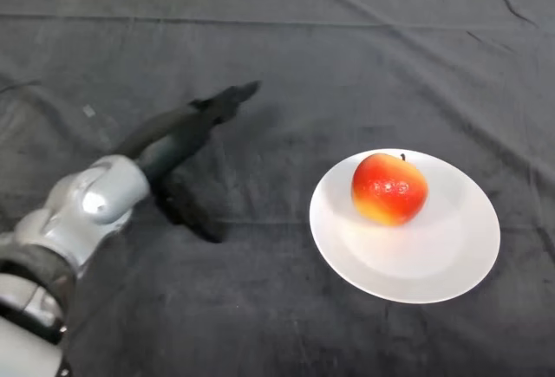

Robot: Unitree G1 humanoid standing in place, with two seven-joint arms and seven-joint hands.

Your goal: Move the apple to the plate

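apple (389,188): just one, red going yellow-orange near the bottom, little dark stem sticking up. It's sitting on the plate, in the upper left part of it, not dead centre.
plate (434,260): one, plain white and round, lying flat on the right side of the table. Nothing else is riding on it besides the apple.
left hand (192,130): one black hand, hanging out well to the left of the plate and not touching the apple or the plate at all. The fingers (232,97) are stretching out fairly straight, pointing up and to the right, and the thumb (192,217) is poking down toward the near edge. It's released, gripping nothing.
arm (91,208): one silver-grey arm coming in from the lower left corner, angling up toward the middle.
table cloth (286,39): one dark cloth covering the whole table, wrinkling a bit here and there, with a fold line running across near the far side.
count overall: one apple, one plate, one hand showing.
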